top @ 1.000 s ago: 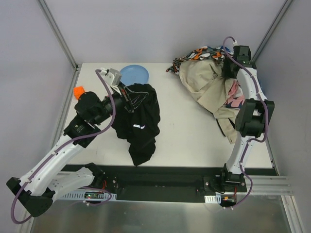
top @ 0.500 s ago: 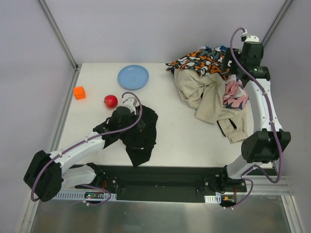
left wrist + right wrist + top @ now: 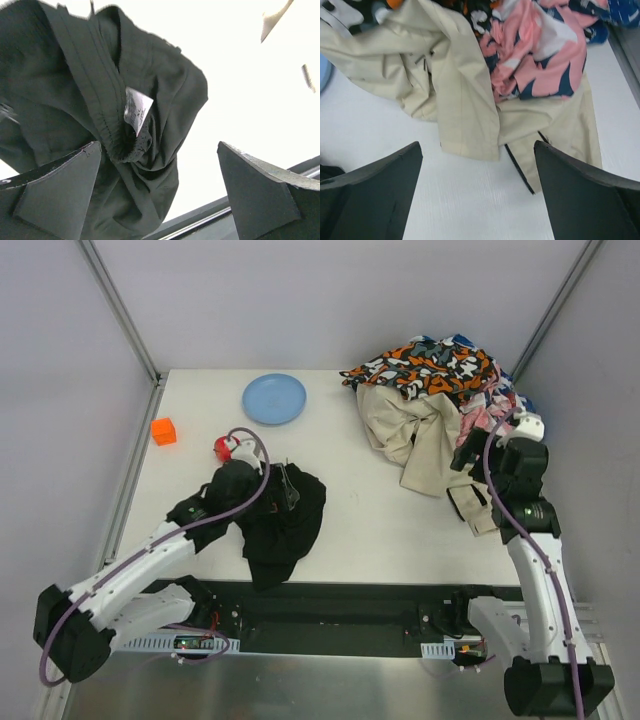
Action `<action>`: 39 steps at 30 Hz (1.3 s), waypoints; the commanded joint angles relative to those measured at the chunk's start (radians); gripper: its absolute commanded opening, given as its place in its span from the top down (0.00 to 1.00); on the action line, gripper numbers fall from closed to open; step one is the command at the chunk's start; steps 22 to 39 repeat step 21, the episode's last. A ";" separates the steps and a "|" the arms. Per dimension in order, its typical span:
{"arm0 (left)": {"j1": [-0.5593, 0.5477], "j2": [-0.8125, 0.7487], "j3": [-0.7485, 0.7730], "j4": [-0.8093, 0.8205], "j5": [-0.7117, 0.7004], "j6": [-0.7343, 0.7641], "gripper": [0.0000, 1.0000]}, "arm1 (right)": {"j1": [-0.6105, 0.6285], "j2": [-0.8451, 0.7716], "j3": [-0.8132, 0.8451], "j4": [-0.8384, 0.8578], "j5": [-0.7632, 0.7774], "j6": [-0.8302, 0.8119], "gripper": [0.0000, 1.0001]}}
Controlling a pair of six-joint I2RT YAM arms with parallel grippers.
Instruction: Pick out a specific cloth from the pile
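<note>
The left arm (image 3: 150,552) hides part of the cloth (image 3: 283,535) and most of a red ball (image 3: 221,446). The left gripper (image 3: 157,148) gapes wide, empty, straddling the cloth's bunched edge; the cloth lies toward the table's (image 3: 370,525) 7 o'clock. The right gripper (image 3: 477,145), wide and empty, hangs at the pile's (image 3: 430,380) 5 o'clock.

The cloth (image 3: 75,90) is thin, matt black woven fabric with a gathered, stitched hem and a white, papery sewn-in label (image 3: 136,110). The fingers (image 3: 260,190) of the left pincer (image 3: 159,145) look like matt dark plastic, faintly grainy. In the pile (image 3: 440,410), the beige cloth (image 3: 455,90) is a creased matt weave, and the pink-white patterned cloth (image 3: 535,55) looks softer. The surface (image 3: 470,200) is white, matt and finely grained. The blue plate (image 3: 274,398) looks smooth.
</note>
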 commanded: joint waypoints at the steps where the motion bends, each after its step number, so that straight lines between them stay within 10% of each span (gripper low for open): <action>1: -0.007 -0.153 0.153 -0.214 -0.219 0.019 0.01 | 0.003 -0.144 -0.125 -0.017 0.077 0.058 0.05; 8: -0.007 -0.274 0.165 -0.402 -0.518 -0.074 0.01 | 0.004 -0.340 -0.262 -0.097 0.121 0.071 0.04; 39: -0.007 -0.372 0.061 -0.425 -0.511 -0.125 0.01 | 0.004 -0.362 -0.339 -0.057 0.117 0.079 0.04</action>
